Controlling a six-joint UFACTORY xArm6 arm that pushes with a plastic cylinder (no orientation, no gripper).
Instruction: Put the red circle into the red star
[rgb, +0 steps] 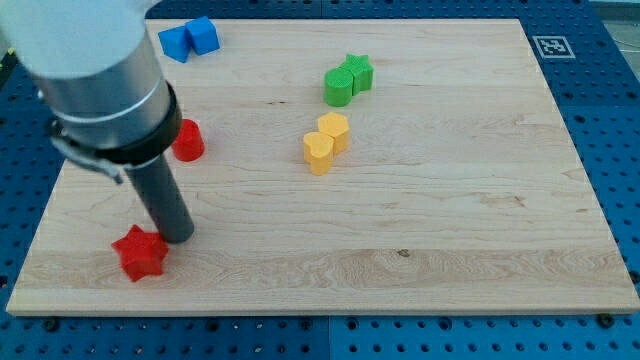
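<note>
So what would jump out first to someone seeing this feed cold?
Probably the big grey arm at the view's left, its dark rod coming down so my tip sits right beside the red star near the board's bottom-left corner. Next, the red circle, partly hidden behind the arm, above the star and apart from it. Then the colour pairs: blue blocks top left, green blocks and yellow blocks mid-board.

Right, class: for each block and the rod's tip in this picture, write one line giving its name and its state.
red circle: on the board, partly hidden by the arm, apart from the star.
red star: near the board's bottom-left corner.
my tip: down beside the red star's upper right.
blue blocks: paired.
green blocks: paired.
yellow blocks: paired.
</note>
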